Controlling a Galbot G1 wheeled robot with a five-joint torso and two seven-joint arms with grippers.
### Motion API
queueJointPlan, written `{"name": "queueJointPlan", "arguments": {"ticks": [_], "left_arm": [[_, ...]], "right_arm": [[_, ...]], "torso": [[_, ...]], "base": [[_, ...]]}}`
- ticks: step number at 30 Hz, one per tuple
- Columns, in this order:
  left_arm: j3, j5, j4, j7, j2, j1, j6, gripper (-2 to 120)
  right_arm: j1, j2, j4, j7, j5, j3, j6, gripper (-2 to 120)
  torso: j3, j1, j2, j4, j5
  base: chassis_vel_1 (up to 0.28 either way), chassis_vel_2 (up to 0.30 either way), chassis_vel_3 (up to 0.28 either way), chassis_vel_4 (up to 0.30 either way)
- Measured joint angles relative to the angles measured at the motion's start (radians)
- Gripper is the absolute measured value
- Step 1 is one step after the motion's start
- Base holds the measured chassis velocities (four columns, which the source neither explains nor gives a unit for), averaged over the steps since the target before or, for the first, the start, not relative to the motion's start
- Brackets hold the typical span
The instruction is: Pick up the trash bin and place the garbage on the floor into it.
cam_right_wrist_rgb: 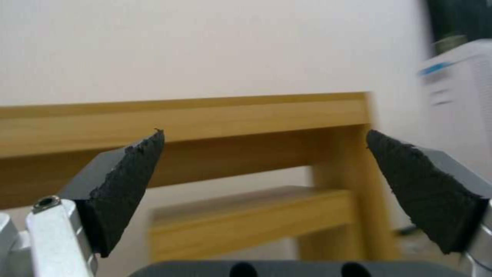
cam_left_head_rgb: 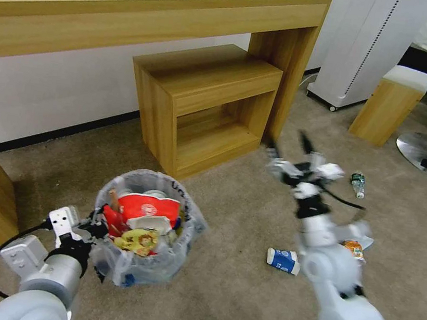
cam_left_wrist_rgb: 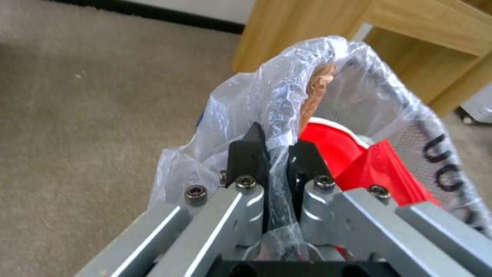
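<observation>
Left claw [cam_left_wrist_rgb: 276, 154] clamped on trash bin [cam_left_head_rgb: 146, 235] rim — right claw [cam_left_head_rgb: 291, 146] wide open, empty.

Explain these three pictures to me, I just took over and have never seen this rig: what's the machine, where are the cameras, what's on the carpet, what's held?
It is a wheeled robot with two arms. The wide picture comes from its head, looking down; the other two come from cameras on each wrist. The left gripper is shut on the plastic-lined rim of the trash bin, which already holds a red-white paper bowl and wrappers. The right gripper is open and empty, raised and facing the wooden desk. On the floor lie a blue-white carton, a small plastic bottle and an orange packet.
</observation>
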Motion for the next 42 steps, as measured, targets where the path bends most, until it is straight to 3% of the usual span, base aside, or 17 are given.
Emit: {"name": "queueJointPlan", "arguments": {"ticks": [3, 11, 17, 42], "left_arm": [[-0.003, 0.043, 0.003, 0.014, -0.014, 0.017, -0.025, 3], [-0.003, 0.079, 0.009, 0.027, -0.026, 0.027, -0.052, 3], [0.009, 0.118, 0.025, 0.042, -0.039, 0.038, -0.075, 3], [0.019, 0.131, 0.051, 0.051, -0.056, 0.059, -0.116, 3]], "right_arm": [[-0.086, 0.021, 0.023, 0.013, -0.027, 0.080, 0.060, 100], [-0.186, 0.035, 0.047, 0.099, -0.081, 0.159, 0.097, 100], [-0.204, 0.046, 0.047, 0.190, -0.082, 0.169, 0.102, 100], [-0.203, 0.056, 0.051, 0.190, -0.070, 0.143, 0.106, 100]], "torso": [[0.000, 0.000, 0.000, 0.0003, 0.0002], [0.000, 0.000, 0.000, 0.0001, 0.0001], [0.000, 0.000, 0.000, 0.0003, 0.0001], [0.000, 0.000, 0.000, 0.0002, -0.0001]], "base": [[0.000, 0.000, 0.000, 0.000], [0.000, 0.000, 0.000, 0.000], [0.000, 0.000, 0.000, 0.000], [-0.032, -0.031, -0.035, -0.033]]}}
